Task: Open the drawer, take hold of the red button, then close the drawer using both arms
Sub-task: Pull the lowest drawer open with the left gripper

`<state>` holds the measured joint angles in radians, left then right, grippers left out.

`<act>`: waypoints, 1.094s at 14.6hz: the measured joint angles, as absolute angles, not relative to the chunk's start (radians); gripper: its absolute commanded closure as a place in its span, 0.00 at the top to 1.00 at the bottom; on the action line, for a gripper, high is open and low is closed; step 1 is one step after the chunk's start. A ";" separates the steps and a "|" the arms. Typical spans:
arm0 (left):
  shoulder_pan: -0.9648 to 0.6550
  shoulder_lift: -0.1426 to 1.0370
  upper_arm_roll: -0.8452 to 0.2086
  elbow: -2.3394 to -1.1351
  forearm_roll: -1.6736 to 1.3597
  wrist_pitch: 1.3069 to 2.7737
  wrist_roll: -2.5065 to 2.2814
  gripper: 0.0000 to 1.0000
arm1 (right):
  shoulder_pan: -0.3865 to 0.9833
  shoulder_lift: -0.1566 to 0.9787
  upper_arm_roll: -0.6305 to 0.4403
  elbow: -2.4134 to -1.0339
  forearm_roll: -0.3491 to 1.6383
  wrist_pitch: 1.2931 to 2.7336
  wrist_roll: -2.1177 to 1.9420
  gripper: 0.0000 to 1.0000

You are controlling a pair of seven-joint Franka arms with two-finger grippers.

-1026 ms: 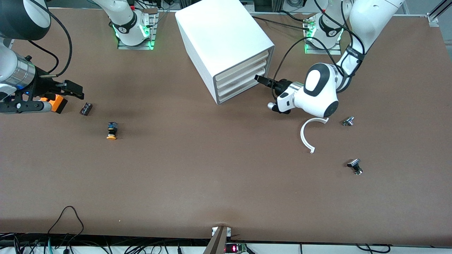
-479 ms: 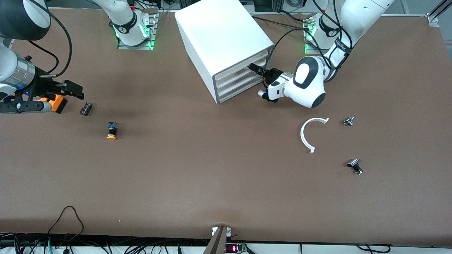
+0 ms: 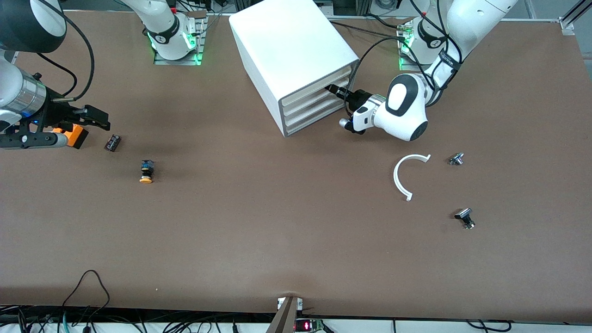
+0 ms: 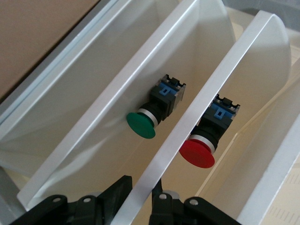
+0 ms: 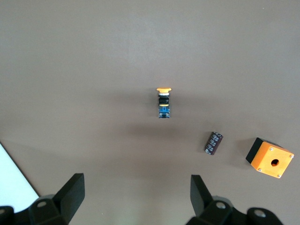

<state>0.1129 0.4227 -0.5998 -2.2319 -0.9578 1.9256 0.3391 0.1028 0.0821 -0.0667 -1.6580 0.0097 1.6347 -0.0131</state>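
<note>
The white cabinet (image 3: 286,41) stands at the back of the table with its four cream-fronted drawers pushed in. My left gripper (image 3: 334,89) is at an upper drawer (image 3: 317,94). In the left wrist view its fingers (image 4: 117,192) pinch that drawer's front lip (image 4: 161,173), one on each side, so my left gripper (image 4: 140,187) is still closing on it. The red-capped button (image 4: 199,151) lies inside a drawer on one side of that lip. My right gripper (image 3: 95,118) waits open and empty over the table at the right arm's end, also shown in the right wrist view (image 5: 138,187).
A green-capped button (image 4: 143,124) lies in the neighbouring drawer. A yellow-capped button (image 3: 146,171), a small black cylinder (image 3: 112,142) and an orange box with a hole (image 3: 74,135) lie near my right gripper. A white curved piece (image 3: 400,178) and two small metal parts (image 3: 456,158) (image 3: 465,217) lie toward the left arm's end.
My left gripper moved level in against the cabinet, then stayed nearly still. The right arm has not moved.
</note>
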 measured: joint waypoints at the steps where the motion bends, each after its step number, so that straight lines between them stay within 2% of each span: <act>1: 0.115 0.422 -0.584 -2.228 -0.958 1.925 0.342 0.00 | 0.103 0.082 -0.067 -1.658 0.011 1.635 -0.018 1.00; 6: 0.159 0.403 -0.421 -2.099 -0.859 1.921 0.387 0.00 | 0.115 0.082 -0.054 -1.657 0.014 1.637 -0.028 1.00; 7: 0.163 0.403 -0.406 -2.077 -0.844 1.922 0.387 0.12 | 0.127 0.082 -0.048 -1.654 0.015 1.638 -0.030 1.00; 8: 0.164 0.403 -0.399 -2.064 -0.838 1.927 0.387 0.99 | 0.149 0.082 -0.042 -1.648 0.015 1.640 -0.031 1.00; 11: 0.164 0.404 -0.399 -2.060 -0.837 1.945 0.383 1.00 | 0.243 0.088 -0.035 -1.645 0.015 1.694 -0.031 1.00; 16: 0.183 0.382 -0.390 -2.019 -0.813 2.077 0.361 1.00 | 0.353 0.153 -0.031 -1.638 0.016 1.847 -0.034 1.00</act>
<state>0.1830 0.3815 -0.3903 -2.0190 -0.8130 2.0767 0.3609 0.3530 0.1525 -0.0307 -1.6379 0.0157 1.8475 -0.0342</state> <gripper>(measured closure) 0.251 0.000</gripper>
